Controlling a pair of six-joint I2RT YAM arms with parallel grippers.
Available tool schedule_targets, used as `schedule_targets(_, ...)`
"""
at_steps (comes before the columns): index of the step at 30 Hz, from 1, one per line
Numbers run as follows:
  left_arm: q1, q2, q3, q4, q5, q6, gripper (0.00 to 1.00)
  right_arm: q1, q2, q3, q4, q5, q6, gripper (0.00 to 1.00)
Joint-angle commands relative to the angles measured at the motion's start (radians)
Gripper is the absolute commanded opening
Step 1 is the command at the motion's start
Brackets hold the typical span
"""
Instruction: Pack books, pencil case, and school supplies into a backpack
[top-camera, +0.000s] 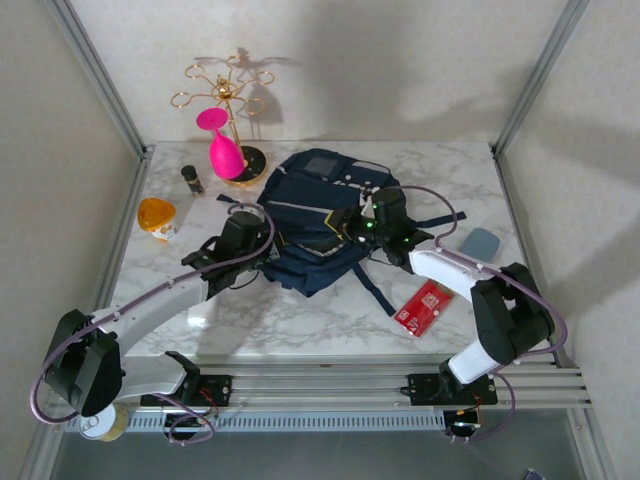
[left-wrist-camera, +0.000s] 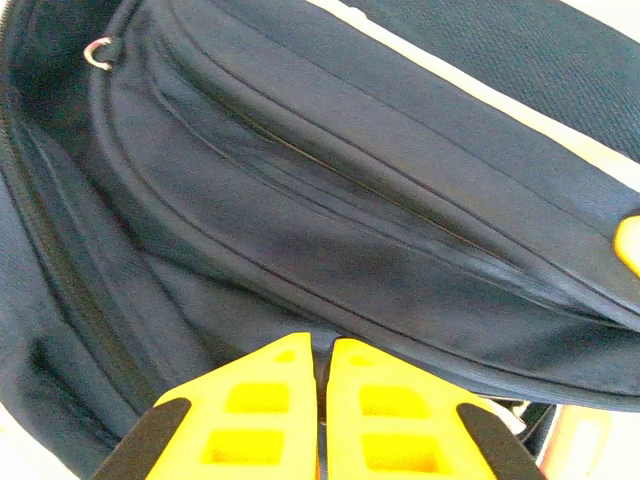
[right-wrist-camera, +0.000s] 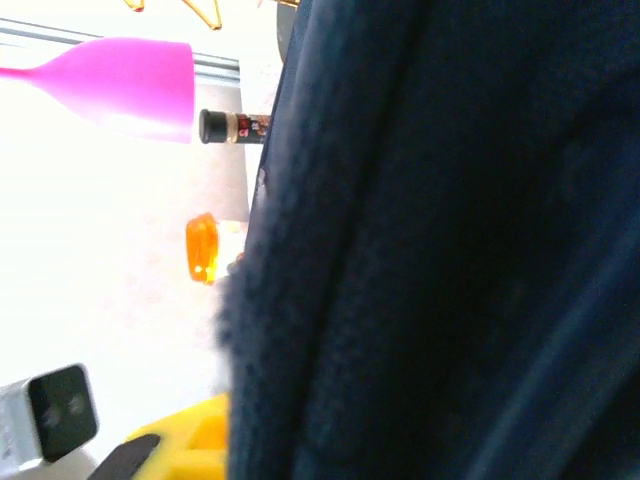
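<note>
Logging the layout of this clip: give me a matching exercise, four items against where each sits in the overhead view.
Things:
1 backpack
2 pencil case
3 red packet
4 pink goblet

Places:
A right side, nearest the front edge of the table
B far left, at the gold stand
C centre
D right side, farther back

Pairs: 1-C, 2-D, 3-A, 4-B
</note>
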Motion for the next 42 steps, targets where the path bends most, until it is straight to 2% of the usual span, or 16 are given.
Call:
schedule_targets(1,0.078,0.004,-0.059,-0.077,-0.054,-0.043,0.00,-0.131,-0.062,0.038,0.014,-0.001,-0.074,0.00)
schedule_targets(4,0.072,0.006,-0.092,0.017,0.034,-0.103,0.00,-0.154,-0.037,0.077,-0.011,-0.023,-0.090,0.00)
schedule_targets(5,0.064,0.004,-0.110,0.072,0.070,-0.140,0.00,-0.145,-0.037,0.086,-0.026,-0.005,-0.094,0.04)
schedule_targets(7,0.042,0.001,-0.131,0.158,0.102,-0.200,0.00,-0.107,-0.040,0.091,-0.058,0.040,-0.099,0.31)
schedule_targets(11,-0.024,0.023,-0.099,0.191,0.066,-0.230,0.00,-0.004,-0.065,0.034,-0.073,0.158,-0.025,0.54)
schedule_targets(15,-0.054,0.053,-0.064,0.188,0.060,-0.228,0.00,0.101,-0.068,-0.005,-0.041,0.276,0.069,0.65)
schedule_targets(22,-0.065,0.067,-0.065,0.207,0.050,-0.231,0.00,0.286,0.064,0.084,-0.040,0.466,0.143,0.73)
schedule_targets(24,-0.064,0.064,-0.064,0.208,0.042,-0.229,0.00,0.314,0.115,0.117,-0.029,0.507,0.153,0.70)
schedule_targets(26,-0.064,0.061,-0.063,0.204,0.038,-0.227,0.00,0.330,0.151,0.140,-0.012,0.552,0.139,0.58)
schedule_targets(29,-0.063,0.050,-0.064,0.181,0.013,-0.225,0.00,0.333,0.164,0.148,0.004,0.620,0.124,0.38)
schedule_targets(30,-0.063,0.043,-0.065,0.175,0.005,-0.227,0.00,0.331,0.165,0.149,0.021,0.627,0.102,0.29)
schedule_targets(32,-0.061,0.028,-0.073,0.166,-0.012,-0.227,0.00,0.331,0.181,0.174,0.013,0.619,0.070,0.12)
schedule_targets(34,-0.059,0.010,-0.084,0.155,-0.022,-0.227,0.00,0.332,0.201,0.202,0.005,0.587,0.042,0.01)
schedule_targets(38,-0.057,-0.046,-0.095,0.090,-0.069,-0.236,0.00,0.333,0.202,0.220,0.018,0.460,-0.008,0.00)
schedule_targets(42,-0.051,-0.161,-0.144,0.005,-0.173,-0.303,0.00,0.325,0.088,0.170,-0.009,0.327,-0.110,0.00)
